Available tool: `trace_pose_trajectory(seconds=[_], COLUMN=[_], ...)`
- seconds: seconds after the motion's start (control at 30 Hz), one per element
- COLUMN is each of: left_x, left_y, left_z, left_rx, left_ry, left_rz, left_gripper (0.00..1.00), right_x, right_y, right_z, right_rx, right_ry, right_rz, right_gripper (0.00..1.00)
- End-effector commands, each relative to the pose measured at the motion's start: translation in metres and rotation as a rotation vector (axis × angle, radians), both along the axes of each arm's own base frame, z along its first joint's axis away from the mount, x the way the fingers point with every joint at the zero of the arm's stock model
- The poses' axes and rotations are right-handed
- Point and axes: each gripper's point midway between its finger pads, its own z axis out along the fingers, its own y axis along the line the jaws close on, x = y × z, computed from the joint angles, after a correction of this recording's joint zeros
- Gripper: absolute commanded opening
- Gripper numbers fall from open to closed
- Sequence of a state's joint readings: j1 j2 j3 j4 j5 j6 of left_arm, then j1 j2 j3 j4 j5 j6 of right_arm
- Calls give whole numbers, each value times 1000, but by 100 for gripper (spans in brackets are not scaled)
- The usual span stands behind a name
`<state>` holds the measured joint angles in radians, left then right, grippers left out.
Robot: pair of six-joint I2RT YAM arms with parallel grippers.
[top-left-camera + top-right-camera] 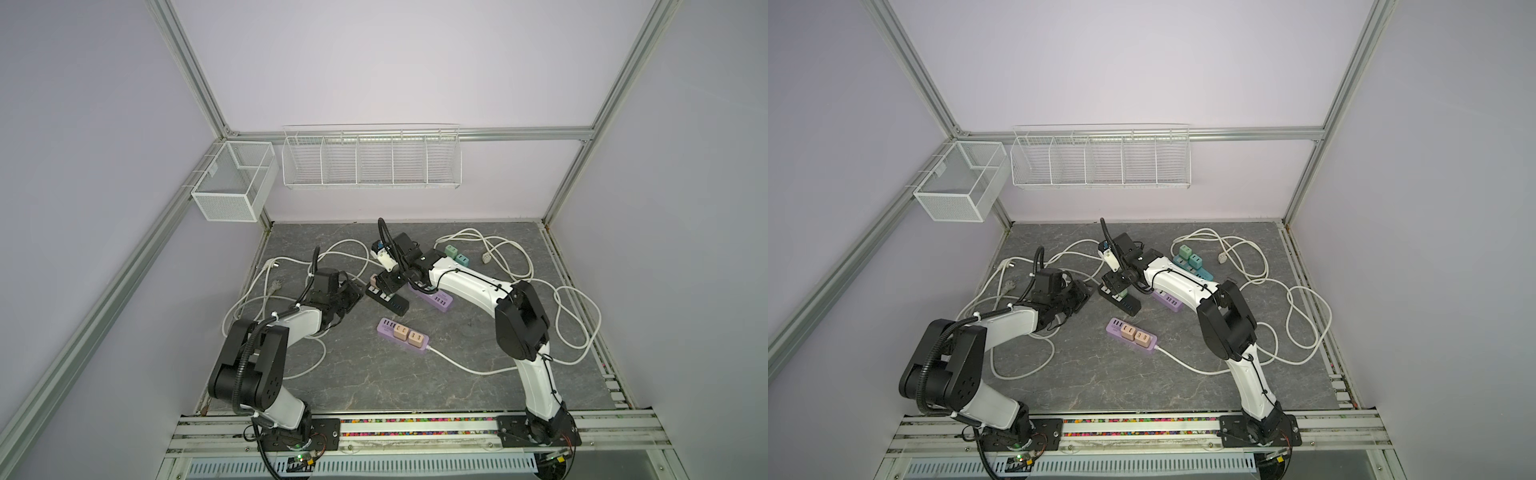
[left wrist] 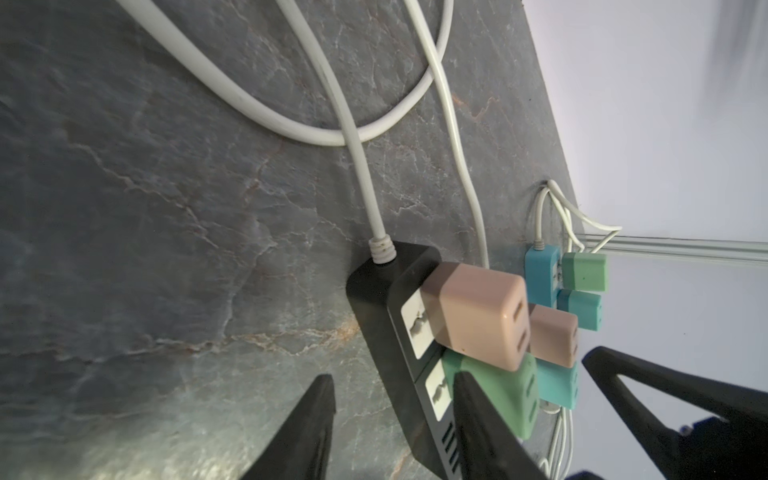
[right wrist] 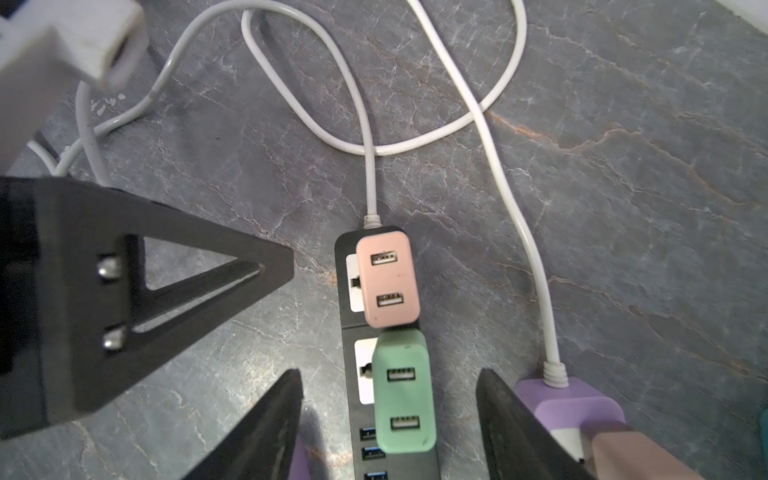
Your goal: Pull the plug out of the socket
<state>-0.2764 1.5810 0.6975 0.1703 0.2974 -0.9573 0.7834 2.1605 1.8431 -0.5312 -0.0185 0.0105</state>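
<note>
At lower centre of the right wrist view, the mint-green square plastic plug sits plugged into the long black power strip on the grey marbled surface, just beside a pink square plastic plug. The right tool straddles the mint-green plug, jaws apart with a gap on either side. The left tool, also apart, straddles the strip's near edge at the bottom of the left wrist view.

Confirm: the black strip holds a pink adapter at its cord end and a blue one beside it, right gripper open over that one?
Not blue: beside the pink adapter on the black strip sits a green adapter, as the right wrist view shows. The right gripper is open over it.
</note>
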Motion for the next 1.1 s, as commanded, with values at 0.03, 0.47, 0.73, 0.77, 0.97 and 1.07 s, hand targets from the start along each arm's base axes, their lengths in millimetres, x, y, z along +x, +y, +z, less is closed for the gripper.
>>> trace_pose_trajectory(seconds=[0.03, 0.47, 0.73, 0.77, 0.97, 1.07], left_x=[15, 27, 28, 27, 22, 18], left_y=[-14, -23, -22, -22, -20, -17], left_z=[9, -8, -25, -27, -38, -44], left_rx=[-38, -45, -25, -24, -11, 2], left_ry=[-38, -13, 24, 29, 55, 71], left_rz=[-24, -38, -38, -40, -36, -29], left_gripper=[42, 34, 30, 29, 28, 26], right_x=[3, 16, 19, 20, 22, 23], right_y=[7, 20, 26, 26, 29, 30], right_z=[-5, -20, -29, -30, -36, -39], right_rx=[-22, -49, -60, -60, -73, -74], right_ry=[8, 1, 8, 8, 13, 14], right_rz=[6, 31, 46, 46, 57, 62], right_gripper=[66, 58, 53, 53, 51, 49])
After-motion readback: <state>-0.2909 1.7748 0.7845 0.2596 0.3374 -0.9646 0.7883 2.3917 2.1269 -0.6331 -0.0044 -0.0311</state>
